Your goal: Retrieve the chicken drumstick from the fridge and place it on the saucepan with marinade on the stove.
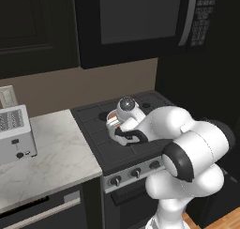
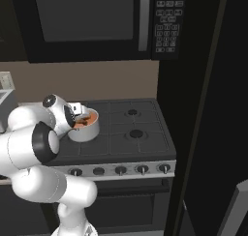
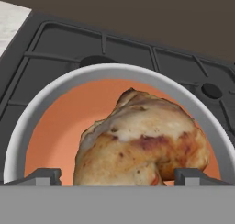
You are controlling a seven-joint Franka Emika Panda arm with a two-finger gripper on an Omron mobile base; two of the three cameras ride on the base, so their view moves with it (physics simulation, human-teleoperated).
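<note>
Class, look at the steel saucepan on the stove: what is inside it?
Inside the saucepan lies the chicken drumstick in orange-red marinade. The drumstick covers the marinade and pan bottom beneath it.

dim, flat rendered light; dark upper cabinets, sharp focus, soft shadows.

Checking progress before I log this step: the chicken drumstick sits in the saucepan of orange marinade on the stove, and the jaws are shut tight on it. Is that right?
Not quite. The chicken drumstick does sit in the saucepan of orange marinade on the stove, but the jaws stand wide open on either side of it, not shut on it. The hand view shows this.
</note>
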